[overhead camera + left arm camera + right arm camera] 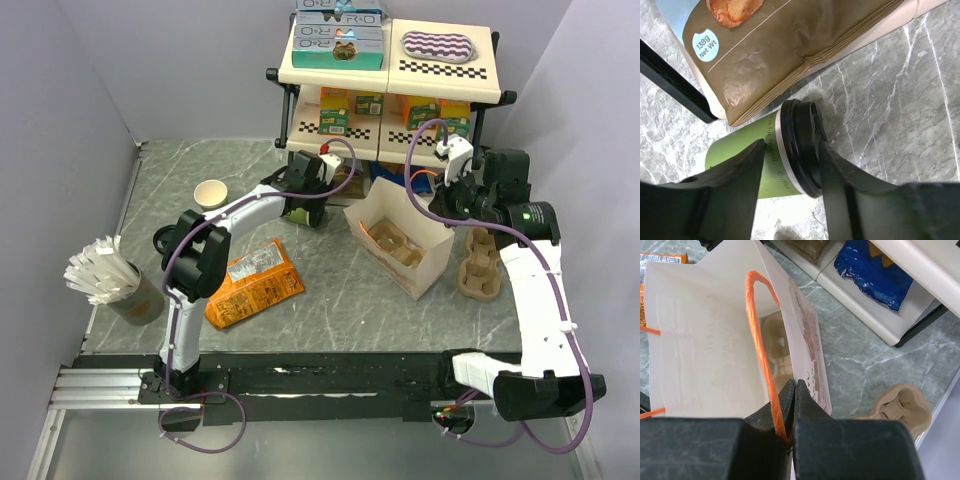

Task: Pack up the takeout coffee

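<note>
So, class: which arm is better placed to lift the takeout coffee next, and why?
Left: the left gripper straddles the takeout coffee, while the right gripper is shut on the paper bag rim, holding it open.

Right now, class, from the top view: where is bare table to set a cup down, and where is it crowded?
Bare: the stretch between the orange snack bag and the paper bag; the far-left corner behind the lidless cup. Crowded: under the shelf, beside the cardboard carrier.

a round pale-blue sticker (705, 45) on the brown snack bag (790, 55) reads "139g net wt". the green coffee cup (737, 162) shows "for friend" and part of "coffee". lettering on the boxes (338, 38) atop the shelf (440, 84) is too small to read.
</note>
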